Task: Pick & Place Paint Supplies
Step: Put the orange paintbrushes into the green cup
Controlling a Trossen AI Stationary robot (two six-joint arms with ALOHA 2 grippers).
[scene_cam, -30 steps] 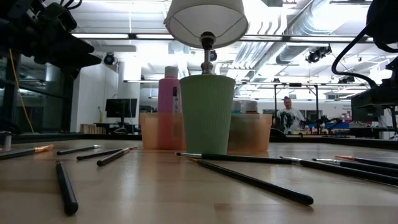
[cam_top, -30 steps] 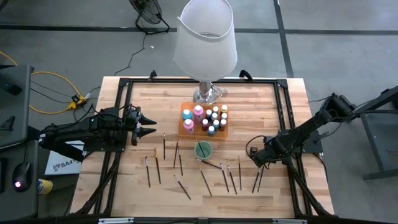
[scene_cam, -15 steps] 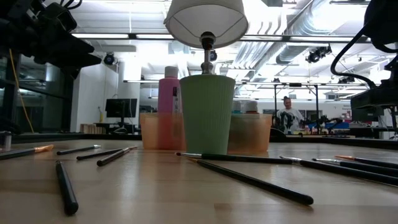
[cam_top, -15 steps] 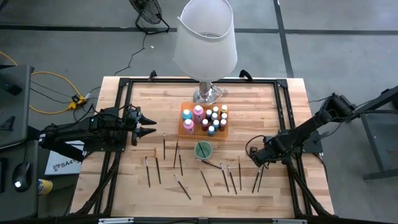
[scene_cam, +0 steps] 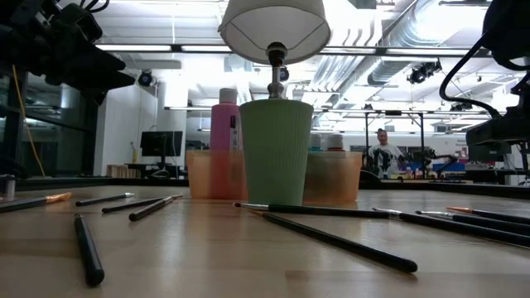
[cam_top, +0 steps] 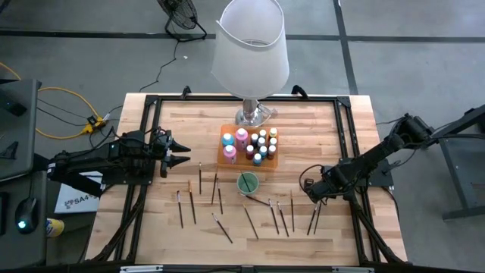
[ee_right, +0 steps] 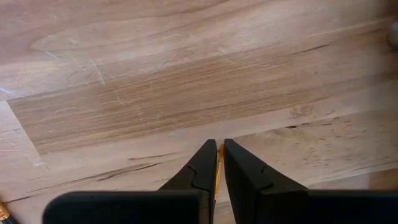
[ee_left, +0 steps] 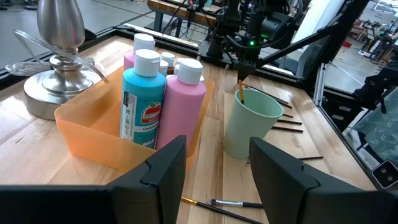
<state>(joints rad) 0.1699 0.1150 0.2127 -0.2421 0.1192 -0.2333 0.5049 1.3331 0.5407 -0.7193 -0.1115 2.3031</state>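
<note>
A pale wooden counter [cam_top: 356, 121] framed by black rails stands on a grey floor; behind it, an open workshop with bright ceiling lights, pipes and a person far off. A white-shaded lamp [cam_top: 251, 45] stands at the counter's far edge. Nothing has shifted since a second ago: both my arms hold their places. My left claw [cam_top: 184, 152] hovers half open and empty near the left rail, facing the orange tray [cam_top: 224, 158] of paint bottles [cam_top: 262, 143]; the teal bottle [ee_left: 142, 99] there carries a red-and-white label whose writing I cannot read. My right claw [cam_top: 312, 192] is low over the counter near the right rail, pinched on a thin orange-tipped brush [ee_right: 218, 177]. More brushes [cam_top: 251, 222] lie scattered beside the green cup [cam_top: 247, 183].
</note>
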